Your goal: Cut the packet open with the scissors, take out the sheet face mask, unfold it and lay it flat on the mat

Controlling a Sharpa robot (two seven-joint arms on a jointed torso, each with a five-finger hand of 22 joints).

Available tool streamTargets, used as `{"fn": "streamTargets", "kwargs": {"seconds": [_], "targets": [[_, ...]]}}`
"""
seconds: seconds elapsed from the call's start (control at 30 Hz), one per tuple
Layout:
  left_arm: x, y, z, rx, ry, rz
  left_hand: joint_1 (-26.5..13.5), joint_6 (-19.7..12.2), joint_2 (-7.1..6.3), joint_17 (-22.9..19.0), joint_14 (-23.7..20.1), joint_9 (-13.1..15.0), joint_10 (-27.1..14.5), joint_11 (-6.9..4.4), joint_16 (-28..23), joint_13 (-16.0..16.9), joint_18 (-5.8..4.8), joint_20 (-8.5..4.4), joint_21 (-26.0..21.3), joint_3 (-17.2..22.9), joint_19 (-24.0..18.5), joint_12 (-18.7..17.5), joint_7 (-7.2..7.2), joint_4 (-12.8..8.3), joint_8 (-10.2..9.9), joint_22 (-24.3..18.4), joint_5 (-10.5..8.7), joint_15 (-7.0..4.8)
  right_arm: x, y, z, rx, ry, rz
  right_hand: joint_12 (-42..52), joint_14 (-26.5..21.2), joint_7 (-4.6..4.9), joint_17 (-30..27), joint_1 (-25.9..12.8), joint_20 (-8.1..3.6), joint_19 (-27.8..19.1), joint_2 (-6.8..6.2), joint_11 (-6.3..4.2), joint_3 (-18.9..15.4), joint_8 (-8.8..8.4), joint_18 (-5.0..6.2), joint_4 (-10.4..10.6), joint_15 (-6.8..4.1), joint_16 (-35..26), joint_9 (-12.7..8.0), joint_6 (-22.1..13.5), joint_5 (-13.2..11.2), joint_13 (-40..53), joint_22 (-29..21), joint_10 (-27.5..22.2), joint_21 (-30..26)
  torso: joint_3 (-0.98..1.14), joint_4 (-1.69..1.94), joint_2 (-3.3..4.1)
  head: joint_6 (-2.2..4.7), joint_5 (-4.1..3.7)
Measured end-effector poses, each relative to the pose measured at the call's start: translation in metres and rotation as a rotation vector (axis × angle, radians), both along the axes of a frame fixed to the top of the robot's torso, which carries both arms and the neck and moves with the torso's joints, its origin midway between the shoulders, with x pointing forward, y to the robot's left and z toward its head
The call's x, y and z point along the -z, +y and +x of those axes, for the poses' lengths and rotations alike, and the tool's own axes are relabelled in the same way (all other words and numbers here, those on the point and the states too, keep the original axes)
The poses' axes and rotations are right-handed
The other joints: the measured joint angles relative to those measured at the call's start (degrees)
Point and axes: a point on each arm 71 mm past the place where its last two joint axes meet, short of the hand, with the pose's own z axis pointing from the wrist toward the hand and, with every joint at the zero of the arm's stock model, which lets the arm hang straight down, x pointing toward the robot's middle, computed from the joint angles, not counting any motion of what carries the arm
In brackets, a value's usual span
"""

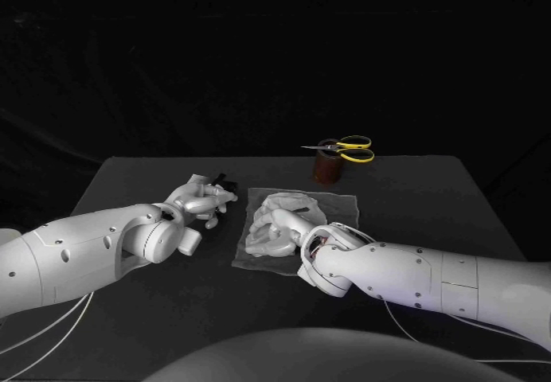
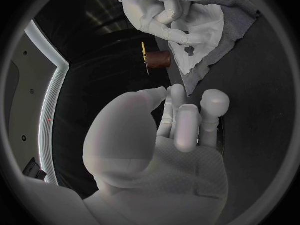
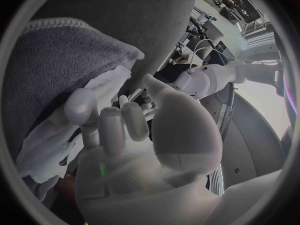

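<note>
The left hand (image 1: 201, 199) is hovering over the desk (image 1: 436, 199) just left of the mat (image 1: 341, 204), apart from it. Its fingers (image 2: 187, 120) are curled partway in, with the thumb tip close against them. I cannot tell whether anything thin is caught between them. A small dark shape (image 1: 226, 185) just beyond this hand, still left of the mat, is too dim to identify.

The mat is lying flat on the desk, its near edge partly hidden by the right forearm. The mask (image 1: 270, 231) is sitting on the mat's left half, white and wrinkled but spread out, with part of it covered by the right hand (image 1: 301, 232). That hand is held above the mask with its fingers curling in. From the left wrist view they seem to be holding nothing, above the sheet.

Beyond the mat's far right corner, well apart from it, the scissors (image 1: 348, 147) are lying across the top of a brown holder (image 1: 329, 168). Their yellow handles are pointing right and the blades are showing, pointing left.
</note>
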Motion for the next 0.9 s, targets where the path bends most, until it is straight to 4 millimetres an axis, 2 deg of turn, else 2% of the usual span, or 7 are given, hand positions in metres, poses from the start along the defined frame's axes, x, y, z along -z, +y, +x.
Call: {"fn": "streamTargets", "kwargs": {"seconds": [0.17,0.33,0.43,0.57,0.6,0.73,0.9], "targets": [[0.000,0.000,0.001,0.012,-0.010,0.012,0.43,-1.37,-2.00,-0.38,-0.50,-0.24,-1.61,-0.42,-0.24,-0.92,0.00,0.10,-0.61,0.07,-0.71,-2.05,-0.76,-0.92,0.00,-0.69,0.00,-0.08,-0.005,-0.012,-0.002,0.000,-0.017,0.017,-0.74,-0.10,-0.20,-0.01,0.24,0.42,-0.42,-0.24,0.16,-1.37,0.36,-0.01,0.08,0.10,-0.44,0.03,0.20,0.00,0.02,0.03,-0.26,-1.10,0.02,-0.04,-0.04,0.00,-0.16],[0.000,0.000,0.001,0.031,-0.024,0.027,0.32,-1.88,-2.93,-0.38,-0.71,-0.44,-1.96,-0.67,-0.24,-1.56,-0.01,0.00,-0.61,-0.17,-0.81,-2.84,-0.87,-1.48,-0.44,-0.69,0.00,-0.29,-0.016,-0.028,-0.002,-0.001,-0.041,0.034,-1.89,-0.46,-2.22,-0.05,0.95,-0.21,-1.04,0.48,-1.62,-3.99,1.67,0.85,1.10,-0.28,-1.16,0.27,3.30,0.00,0.04,0.03,-1.16,-2.33,0.02,-0.10,-0.07,0.00,-0.16],[-0.001,-0.001,0.001,0.042,-0.034,0.035,0.66,-1.88,-3.27,-0.16,-0.71,-0.49,-2.01,-0.63,-0.24,-1.77,0.00,-0.02,-0.61,-0.10,-0.82,-3.21,-0.87,-2.06,-0.44,-0.70,0.00,-0.29,-0.024,-0.040,-0.002,-0.001,-0.055,0.043,-3.22,-0.54,-2.38,-0.06,1.86,-0.72,-1.30,0.88,-2.00,-4.27,1.67,0.86,1.11,-0.36,-1.93,0.21,4.10,0.00,0.04,0.03,-1.37,-3.45,0.02,-0.11,-0.08,0.00,-0.16],[-0.002,-0.005,0.002,0.073,-0.069,0.058,1.58,-1.90,-3.19,-1.76,-1.85,-0.57,-3.74,-0.64,-1.22,-2.98,0.05,-0.31,-2.63,1.02,-3.02,-5.59,-0.89,-3.30,-0.45,-3.04,0.00,-0.33,-0.035,-0.064,0.003,0.024,-0.076,0.050,-4.28,-0.53,-2.23,-0.05,4.47,-0.85,-1.40,3.41,-1.96,-3.95,2.29,0.87,0.81,-0.36,-2.45,0.13,6.30,0.00,0.06,0.02,-1.76,-3.92,0.03,-0.08,-0.09,0.00,-0.12],[-0.003,-0.007,0.002,0.084,-0.083,0.067,1.83,-1.89,-2.97,-6.13,-4.18,-0.66,-5.03,-0.32,-3.05,-3.85,0.15,-0.16,-4.63,1.52,-5.33,-7.09,-0.88,-3.79,-0.45,-5.59,0.00,-0.06,-0.036,-0.071,0.004,0.033,-0.080,0.049,-4.28,-0.53,-2.04,-0.05,5.42,-0.97,-1.28,4.36,-1.83,-3.45,2.29,0.86,0.51,-0.36,-2.44,0.04,6.99,0.00,0.07,0.02,-1.63,-3.92,0.02,-0.07,-0.10,0.00,-0.10],[-0.007,-0.018,0.003,0.153,-0.180,0.132,3.10,-1.95,-2.60,-12.44,-8.42,-0.81,-6.12,0.40,-6.11,-6.09,1.95,0.41,-8.11,2.52,-9.57,-10.49,-0.34,-4.80,-0.68,-9.64,0.00,0.56,-0.044,-0.102,0.010,0.074,-0.101,0.042,-3.81,-0.53,-1.50,-0.04,8.41,-0.79,-0.12,7.35,-1.45,0.45,3.30,0.85,-1.12,-0.35,-2.44,-0.29,10.59,0.00,0.63,-0.01,-1.28,-2.53,-0.05,-0.07,-0.14,0.00,0.08],[-0.011,-0.033,0.005,0.239,-0.305,0.223,3.20,-1.75,-2.46,-14.46,-9.83,-0.88,-6.21,0.49,-7.08,-7.04,2.29,0.72,-9.29,2.42,-11.14,-11.46,-0.14,-5.20,-0.68,-11.16,0.00,0.81,-0.047,-0.128,0.011,0.101,-0.118,0.023,-2.48,-0.53,-2.00,-0.03,9.86,-0.92,1.17,8.43,-1.52,5.25,3.35,0.80,-3.63,-0.34,-1.76,-1.16,14.04,0.01,0.32,-0.02,-1.20,-0.53,-0.09,-0.09,-0.15,0.00,0.29]]}}
